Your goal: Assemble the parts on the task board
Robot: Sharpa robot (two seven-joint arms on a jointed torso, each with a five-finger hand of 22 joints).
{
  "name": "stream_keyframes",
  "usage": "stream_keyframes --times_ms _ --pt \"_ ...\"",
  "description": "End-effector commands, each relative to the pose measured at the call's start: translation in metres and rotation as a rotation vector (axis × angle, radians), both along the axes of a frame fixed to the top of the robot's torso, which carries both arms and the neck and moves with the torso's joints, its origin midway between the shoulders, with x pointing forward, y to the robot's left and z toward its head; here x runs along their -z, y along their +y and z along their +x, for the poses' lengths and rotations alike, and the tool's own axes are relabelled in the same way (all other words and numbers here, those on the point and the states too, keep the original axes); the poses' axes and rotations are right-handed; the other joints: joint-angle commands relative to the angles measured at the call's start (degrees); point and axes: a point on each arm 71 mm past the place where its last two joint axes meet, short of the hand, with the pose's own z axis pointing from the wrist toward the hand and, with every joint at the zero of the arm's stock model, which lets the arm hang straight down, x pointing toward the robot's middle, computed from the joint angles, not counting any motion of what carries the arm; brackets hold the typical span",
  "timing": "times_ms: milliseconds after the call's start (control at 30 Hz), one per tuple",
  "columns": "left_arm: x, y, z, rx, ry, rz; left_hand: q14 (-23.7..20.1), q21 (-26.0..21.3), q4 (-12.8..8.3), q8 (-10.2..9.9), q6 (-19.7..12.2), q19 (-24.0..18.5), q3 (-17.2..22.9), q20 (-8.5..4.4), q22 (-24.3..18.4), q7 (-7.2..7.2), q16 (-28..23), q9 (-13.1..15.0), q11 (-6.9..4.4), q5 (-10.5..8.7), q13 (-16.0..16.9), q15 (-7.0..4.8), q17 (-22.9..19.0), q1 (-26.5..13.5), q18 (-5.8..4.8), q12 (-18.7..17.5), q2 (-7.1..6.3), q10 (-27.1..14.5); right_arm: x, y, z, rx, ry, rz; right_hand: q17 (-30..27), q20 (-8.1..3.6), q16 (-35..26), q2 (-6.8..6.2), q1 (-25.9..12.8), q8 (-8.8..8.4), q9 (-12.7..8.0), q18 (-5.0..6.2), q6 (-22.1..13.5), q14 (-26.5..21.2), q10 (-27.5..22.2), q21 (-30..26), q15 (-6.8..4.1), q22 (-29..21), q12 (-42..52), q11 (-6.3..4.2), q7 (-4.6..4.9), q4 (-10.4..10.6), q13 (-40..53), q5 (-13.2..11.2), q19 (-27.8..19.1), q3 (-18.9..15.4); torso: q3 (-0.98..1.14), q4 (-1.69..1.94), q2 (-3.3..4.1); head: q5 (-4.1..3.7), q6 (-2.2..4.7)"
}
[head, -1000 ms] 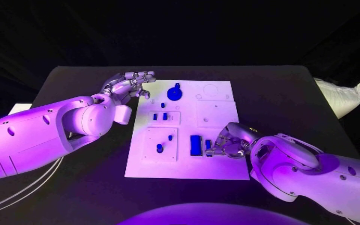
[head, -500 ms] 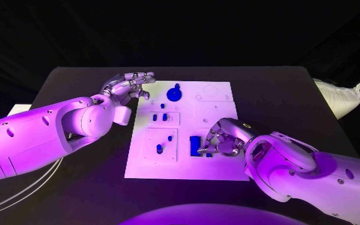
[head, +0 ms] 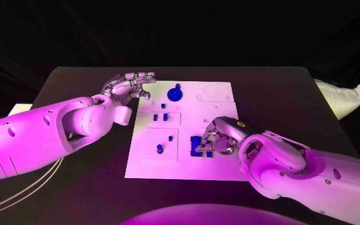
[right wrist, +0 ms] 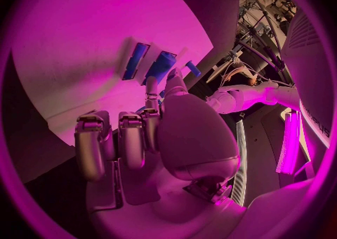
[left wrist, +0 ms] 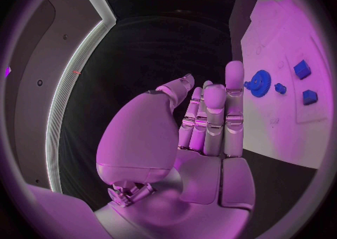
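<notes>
My right hand (head: pixel 219 137) has its fingertips at the long blue part (head: pixel 195 145) on the task board (head: pixel 217 111), while my left hand (head: pixel 129 86) waits empty, fingers apart, at the board's far corner so it's out of the way

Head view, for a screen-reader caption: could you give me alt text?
The right hand reaches its fingers down at a long blue part on the white task board. The left hand hovers at the board's far left corner, beside a blue gear.
</notes>
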Motion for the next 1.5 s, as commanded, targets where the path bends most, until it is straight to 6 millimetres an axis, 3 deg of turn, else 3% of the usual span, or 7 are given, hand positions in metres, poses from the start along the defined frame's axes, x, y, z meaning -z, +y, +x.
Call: stream_keyframes --times_ms 33,233,533,867,1133,1500 --pt "-0.001 -0.003 -0.001 0.021 -0.008 -0.011 -0.4 -0.2 0.0 0.4 -0.5 -0.3 -0.3 0.09 -0.1 -0.04 0.0 0.0 -0.01 0.18 -0.1 -0.03 -0.1 0.0 0.82 0.4 0.57 -0.5 0.002 -0.002 0.001 0.01 -0.022 -0.095 13.9 -0.63 0.2 1.13 2.3 0.31 0.1 -0.38 0.1 5.8 3.6 0.2 -0.51 15.1 0.0 -0.74 -0.59 -1.1 10.1 -0.7 6.0 0.6 0.01 -0.02 0.02 0.04 -0.09" --pt "-0.001 -0.002 -0.001 0.021 -0.008 -0.011 -0.4 -0.2 0.0 0.4 -0.5 -0.3 -0.3 0.09 -0.1 -0.04 0.0 0.0 -0.01 0.18 -0.1 -0.03 -0.1 0.0 0.82 0.4 0.57 -0.5 0.002 0.0 0.003 0.017 -0.066 -0.13 14.1 -0.85 0.4 1.61 4.3 0.46 0.2 -0.38 0.2 5.9 3.7 0.2 -0.71 15.1 0.4 -0.96 -0.84 -2.5 10.4 -0.8 6.0 1.5 0.06 -0.05 0.0 0.01 -0.06" --pt "-0.001 -0.003 -0.001 0.022 -0.008 -0.012 -0.4 -0.2 0.0 0.4 -0.5 -0.3 -0.3 0.09 -0.1 -0.04 0.0 0.0 -0.01 0.18 -0.1 -0.03 -0.1 0.0 0.82 0.4 0.57 -0.5 0.0 0.003 0.004 0.032 -0.096 -0.122 14.4 -0.95 0.6 2.65 2.1 0.81 0.3 -0.38 0.4 6.0 3.9 0.2 -0.77 15.1 0.7 -1.02 -0.88 -1.3 10.6 0.2 6.0 1.3 0.04 -0.04 0.02 -0.11 -0.04" --pt "-0.001 -0.003 -0.001 0.022 -0.008 -0.012 -0.4 -0.2 0.0 0.4 -0.5 -0.3 -0.3 0.09 -0.1 -0.04 0.0 0.0 -0.01 0.18 -0.1 -0.03 -0.1 0.0 0.82 0.4 0.57 -0.5 -0.002 0.003 0.002 0.031 -0.109 -0.106 14.5 -1.02 0.7 2.83 0.7 1.04 0.5 -0.38 0.3 6.0 4.0 0.2 -0.83 15.1 0.8 -1.1 -0.96 -0.4 10.6 2.6 6.0 1.2 0.07 -0.02 0.04 -0.01 -0.01" --pt "-0.001 -0.002 -0.001 0.023 -0.008 -0.012 -0.4 -0.2 0.0 0.4 -0.5 -0.3 -0.3 0.09 -0.1 -0.04 0.0 0.0 -0.01 0.18 -0.1 -0.03 -0.1 0.0 0.82 0.4 0.57 -0.5 -0.004 0.007 -0.001 -0.018 -0.106 -0.067 14.5 -1.07 0.7 1.65 0.9 1.16 0.6 -0.38 0.2 6.0 3.9 0.2 -0.88 15.1 0.5 -1.11 -0.96 -0.8 10.5 2.9 6.0 0.9 0.05 -0.04 0.04 -0.03 -0.02" --pt "-0.001 -0.003 -0.001 0.024 -0.007 -0.012 -0.4 -0.2 0.0 0.4 -0.5 -0.3 -0.3 0.09 -0.1 -0.04 0.0 0.0 -0.01 0.18 -0.1 -0.03 -0.1 0.0 0.82 0.4 0.57 -0.5 0.001 0.012 -0.001 -0.061 -0.076 -0.091 14.7 -1.05 0.8 0.75 0.7 1.5 0.8 -0.38 0.3 6.0 4.0 0.2 -0.86 15.1 0.7 -1.12 -1.01 -0.8 10.6 1.0 6.0 0.9 0.02 -0.02 0.08 -0.01 -0.08"
